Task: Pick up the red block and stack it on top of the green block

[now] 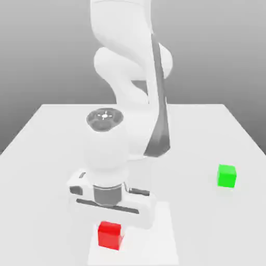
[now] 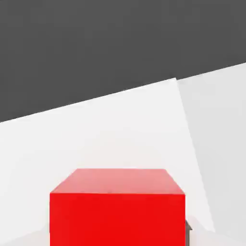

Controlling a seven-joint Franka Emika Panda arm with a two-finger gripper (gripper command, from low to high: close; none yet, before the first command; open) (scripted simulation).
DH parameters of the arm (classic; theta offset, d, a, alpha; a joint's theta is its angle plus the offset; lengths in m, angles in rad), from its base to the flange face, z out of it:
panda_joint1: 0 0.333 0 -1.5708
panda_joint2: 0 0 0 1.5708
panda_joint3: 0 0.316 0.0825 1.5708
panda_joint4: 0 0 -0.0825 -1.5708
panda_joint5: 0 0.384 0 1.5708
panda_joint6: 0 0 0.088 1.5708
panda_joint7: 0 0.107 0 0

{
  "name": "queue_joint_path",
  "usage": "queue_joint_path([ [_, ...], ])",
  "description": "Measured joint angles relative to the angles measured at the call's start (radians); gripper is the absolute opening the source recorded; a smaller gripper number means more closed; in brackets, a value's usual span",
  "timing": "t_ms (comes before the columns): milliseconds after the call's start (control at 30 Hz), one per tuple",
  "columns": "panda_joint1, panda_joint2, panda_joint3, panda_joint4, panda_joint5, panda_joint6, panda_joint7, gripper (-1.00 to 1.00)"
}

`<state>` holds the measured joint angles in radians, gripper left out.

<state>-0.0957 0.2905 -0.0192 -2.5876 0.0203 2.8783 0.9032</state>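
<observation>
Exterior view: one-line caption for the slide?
Panda arm bent low over the red block near the table's front edge; green block sits apart toward the exterior view's right.

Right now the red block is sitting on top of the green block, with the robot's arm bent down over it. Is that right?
Not quite. The red block is not on the green block. In the exterior view it sits on the white table by itself, and the green block stands apart, far toward that view's right. The rest is right: the robot's arm is bent down over the red block.
</observation>
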Motion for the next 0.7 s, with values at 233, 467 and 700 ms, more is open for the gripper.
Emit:
queue_joint_path([
  [233,0.07,-0.202,0.058,-0.051,0.015,-0.148,0.102,-1.0],
  [467,0.375,-0.326,0.19,-0.136,0.097,-0.179,0.413,-1.0],
  [700,0.557,-0.442,0.37,-0.225,0.158,-0.202,0.746,-1.0],
])
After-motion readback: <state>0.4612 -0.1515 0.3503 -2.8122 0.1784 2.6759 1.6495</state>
